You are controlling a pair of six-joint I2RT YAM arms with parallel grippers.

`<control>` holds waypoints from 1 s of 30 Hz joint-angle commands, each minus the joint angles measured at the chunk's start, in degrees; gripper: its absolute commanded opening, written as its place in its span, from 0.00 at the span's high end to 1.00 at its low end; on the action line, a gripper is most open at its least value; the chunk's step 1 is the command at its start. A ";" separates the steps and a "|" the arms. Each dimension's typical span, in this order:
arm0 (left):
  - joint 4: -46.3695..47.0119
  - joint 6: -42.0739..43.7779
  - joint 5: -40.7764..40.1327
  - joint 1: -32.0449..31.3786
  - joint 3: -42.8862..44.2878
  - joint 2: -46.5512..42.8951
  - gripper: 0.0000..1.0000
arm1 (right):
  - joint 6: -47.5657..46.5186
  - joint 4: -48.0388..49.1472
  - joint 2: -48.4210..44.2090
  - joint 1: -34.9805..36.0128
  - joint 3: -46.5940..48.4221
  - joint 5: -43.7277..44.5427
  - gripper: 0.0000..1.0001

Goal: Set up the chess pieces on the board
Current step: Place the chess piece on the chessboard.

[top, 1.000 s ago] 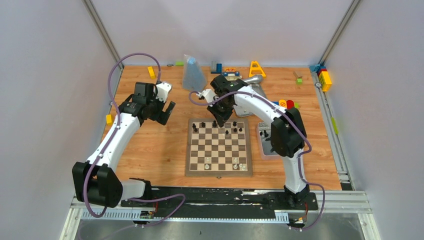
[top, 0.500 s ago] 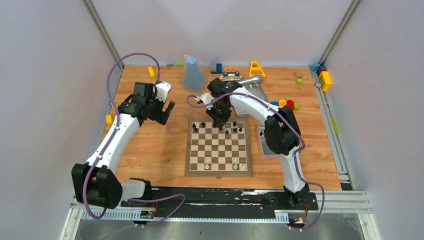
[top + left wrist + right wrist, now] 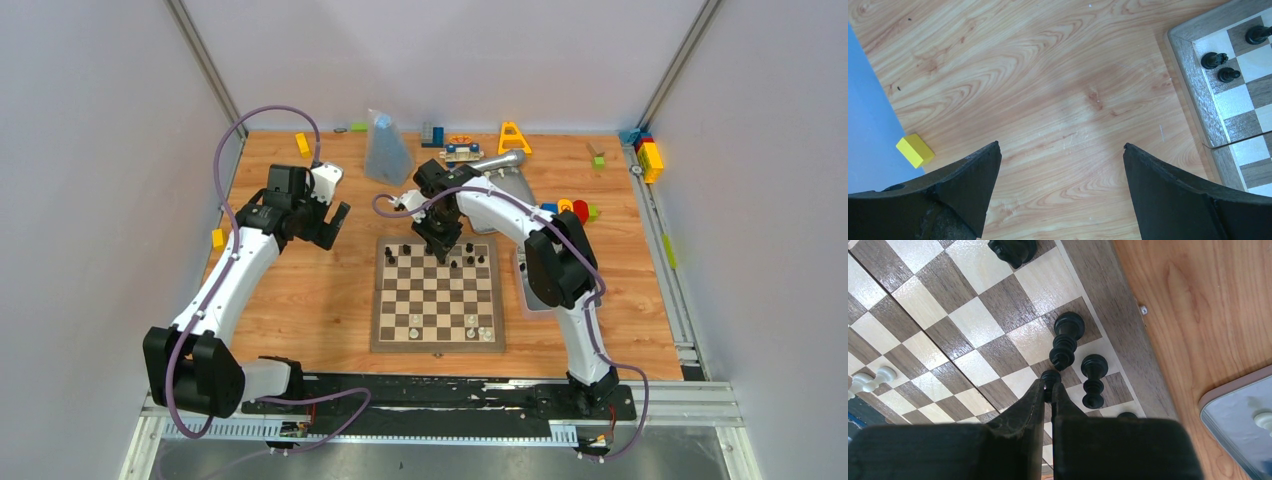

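At the far edge of the board (image 3: 440, 300), my right end effector (image 3: 1048, 384) was closed on a small black chessman (image 3: 1050, 375). Its two fingers were pinched almost together, and only a rounded end of the piece showed past the tips. The chessman's long axis seemed to run in line with the fingers, pointing down at the squares, so I judged that it hung upright. I could not tell whether the end I saw was head or base. I expected these turned pieces to be light, hard and smooth, prone to slipping or twisting in a pinch and easy to topple. The narrow neck just under the head, taken from above, seemed the safest hold. A taller black piece (image 3: 1065, 342) and a shorter black piece (image 3: 1093, 380) were just beside the held one, near enough to be knocked. A few cream pieces (image 3: 414, 320) sat on the near rows. My left end effector (image 3: 1060, 150) hung wide open and empty over the desk (image 3: 1048, 75) beside the board's left border, with a yellow block (image 3: 914, 150) near one finger.
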 commanded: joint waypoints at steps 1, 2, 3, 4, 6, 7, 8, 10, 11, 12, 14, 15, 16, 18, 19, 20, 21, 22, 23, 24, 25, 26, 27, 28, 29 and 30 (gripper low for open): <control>1.18 0.16 0.34 0.29 0.75 -1.48 0.00 | -0.12 0.59 0.59 0.46 -0.24 1.04 0.99; 1.17 0.18 0.32 0.31 0.71 -1.50 0.00 | -0.11 0.68 0.60 0.46 -0.30 1.05 0.98; 1.17 0.18 0.33 0.33 0.75 -1.49 0.00 | -0.08 0.69 0.59 0.42 -0.34 1.02 0.98; 1.17 0.18 0.34 0.33 0.75 -1.48 0.00 | -0.04 0.69 0.58 0.46 -0.39 1.07 0.97; 1.25 0.18 0.34 0.33 0.63 -1.45 0.00 | -0.03 0.69 0.52 0.45 -0.50 1.13 0.93; 1.26 0.14 0.34 0.33 0.61 -1.46 0.00 | -0.03 0.69 0.43 0.54 -0.59 1.21 0.90; 1.21 0.17 0.30 0.33 0.59 -1.45 0.00 | -0.03 0.69 0.39 0.55 -0.73 1.25 0.87; 1.18 0.18 0.40 0.33 0.62 -1.42 0.00 | -0.12 0.69 0.04 0.55 -0.94 1.34 0.81; 1.17 0.14 0.42 0.33 0.60 -1.33 0.00 | -0.12 0.74 -0.17 0.55 -1.03 1.37 0.78; 1.21 0.16 0.43 0.33 0.65 -1.31 0.00 | -0.04 0.78 -0.39 0.55 -1.05 1.36 0.76; 1.18 0.18 0.43 0.33 0.63 -1.30 0.00 | 0.13 0.78 -0.90 0.55 -1.05 1.34 0.71; 1.17 0.18 0.43 0.33 0.65 -1.23 0.00 | 0.28 0.79 -1.18 0.55 -0.97 1.23 0.69; 1.17 0.23 0.39 0.33 0.64 -1.22 0.00 | 0.46 0.78 -1.52 0.55 -0.90 1.11 0.67; 1.10 0.24 0.35 0.31 0.65 -1.26 0.00 | 0.70 0.78 -2.50 0.50 -0.79 0.93 0.64; 1.09 0.20 0.34 0.32 0.66 -1.18 0.00 | 0.82 0.80 -3.09 0.54 -0.83 0.98 0.64; 1.11 0.19 0.39 0.33 0.73 -1.19 0.00 | 0.90 0.75 -3.60 0.55 -0.94 1.05 0.64; 1.09 0.18 0.35 0.33 0.75 -1.18 0.00 | 0.95 0.70 -4.19 0.55 -1.21 1.15 0.63; 1.09 0.14 0.35 0.33 0.69 -1.24 0.00 | 0.94 0.73 -4.74 0.55 -1.56 1.39 0.63; 1.08 0.17 0.34 0.33 0.72 -1.24 0.00 | 0.96 0.70 -5.33 0.54 -2.05 1.69 0.63; 1.08 0.18 0.34 0.29 0.75 -1.23 0.00 | 0.91 0.74 -5.95 0.55 -2.89 2.04 0.62; 1.08 0.18 0.34 0.32 0.76 -1.32 0.00 | 0.85 0.71 -6.71 0.48 -3.57 2.35 0.61; 1.02 0.18 0.34 0.33 0.74 -1.31 0.00 | 0.85 0.70 -7.10 0.45 -4.31 2.54 0.61; 1.01 0.18 0.41 0.33 0.70 -1.30 0.00 | 0.85 0.69 -7.54 0.46 -4.99 2.69 0.60; 1.02 0.18 0.42 0.29 0.70 -1.30 0.00 | 0.78 0.78 -7.89 0.39 -5.72 2.76 0.60; 1.01 0.16 0.43 0.30 0.68 -1.30 0.00 | 0.76 0.86 -8.16 0.35 -6.45 2.87 0.60; 1.04 0.18 0.50 0.32 0.68 -1.25 0.00 | 0.76 0.93 -8.42 0.36 -7.08 3.00 0.60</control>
